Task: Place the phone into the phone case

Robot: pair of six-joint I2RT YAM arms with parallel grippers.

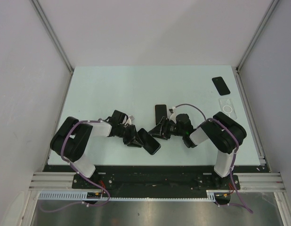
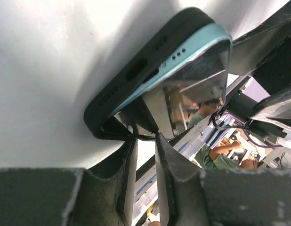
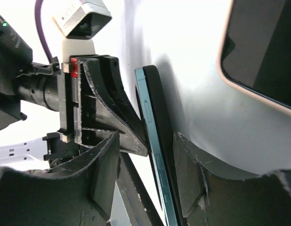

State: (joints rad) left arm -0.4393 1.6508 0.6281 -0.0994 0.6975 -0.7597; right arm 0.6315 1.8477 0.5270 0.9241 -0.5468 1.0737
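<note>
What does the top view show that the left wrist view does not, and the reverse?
Only the top view: a second phone on the table, a clear case and a third dark phone far right. Only the left wrist view: the phone's teal edge and ports, not fully in its black case. Both: that phone at the left gripper.

Top view: the teal-edged phone in a black soft case (image 1: 149, 141) sits among dark hardware. Tips of the left gripper (image 1: 134, 140) and right gripper (image 1: 159, 132) are hidden, contact unreadable.
Left wrist view: phone's far corner is covered by black arm parts. Whether the fingers (image 2: 121, 181) pinch the case lip cannot be told.
Right wrist view: phone's lower end is cut by the bottom edge. Dark-screened phone with pinkish rim (image 3: 263, 52) is cut by top and right edges.
Clear plastic case (image 1: 226, 108): detail too faint.
</note>
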